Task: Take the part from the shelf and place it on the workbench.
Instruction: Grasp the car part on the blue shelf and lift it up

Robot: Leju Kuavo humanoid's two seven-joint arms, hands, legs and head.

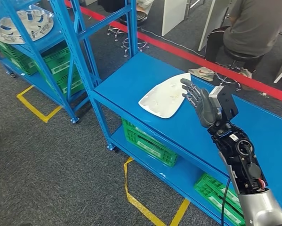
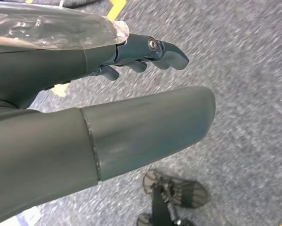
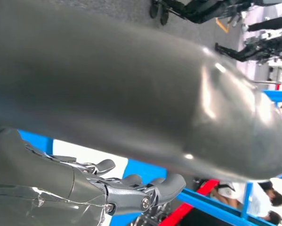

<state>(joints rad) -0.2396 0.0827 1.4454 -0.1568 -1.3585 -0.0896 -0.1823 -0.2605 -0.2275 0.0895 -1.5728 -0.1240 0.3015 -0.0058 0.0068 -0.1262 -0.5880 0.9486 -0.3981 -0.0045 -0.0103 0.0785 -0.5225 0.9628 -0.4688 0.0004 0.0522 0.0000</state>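
the white part (image 1: 165, 96) lies flat on the blue tabletop (image 1: 139, 80), centre of the head view, nothing holding it. the right hand (image 1: 199, 101) hovers at its right edge, fingers (image 1: 189, 89) spread and released; whether they touch it is hard to tell. the left hand (image 2: 96, 94) hangs over grey floor (image 2: 245, 94), fingers apart, empty. upper left, a shelf (image 1: 43, 42) carries more parts (image 1: 24, 23), cut off by the frame. upper right, a seated person (image 1: 253, 28), partly cropped.

white flat part (image 1: 165, 95) — lying on blue workbench (image 1: 139, 80)

Green crates (image 1: 150, 141), seated person (image 1: 253, 28)
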